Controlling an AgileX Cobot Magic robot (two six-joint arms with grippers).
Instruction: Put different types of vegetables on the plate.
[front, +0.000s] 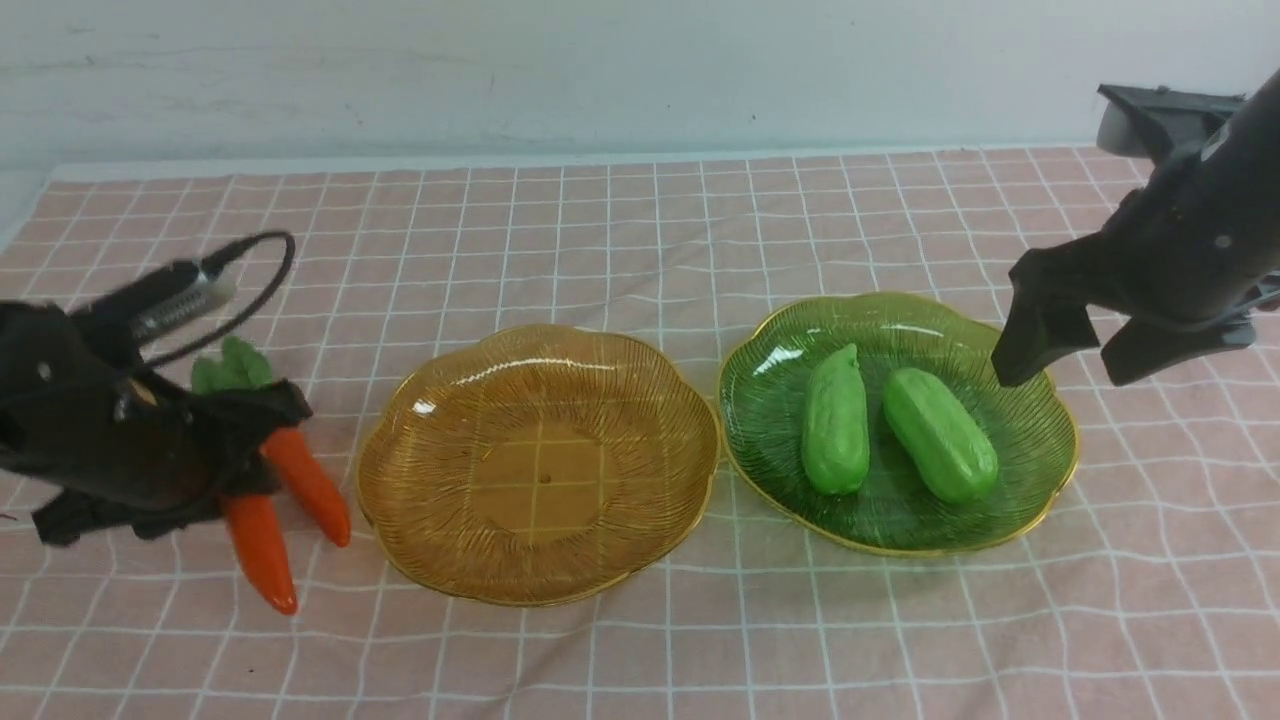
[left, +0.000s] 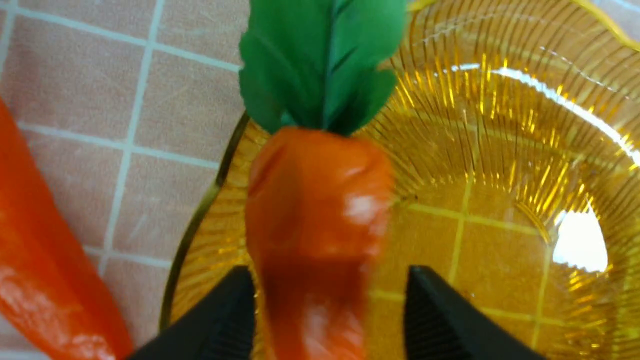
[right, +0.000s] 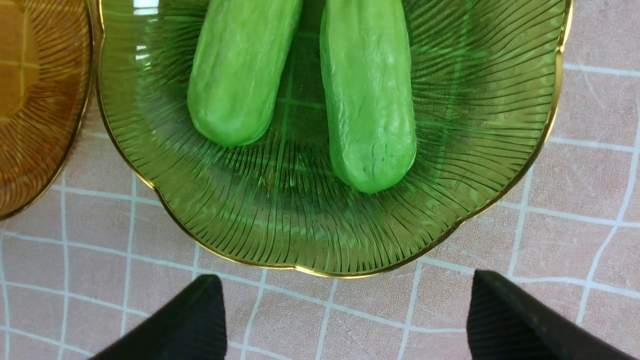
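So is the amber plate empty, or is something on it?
Empty. In the front view the amber plate is bare; the nearer carrot and farther carrot are beyond its left rim.
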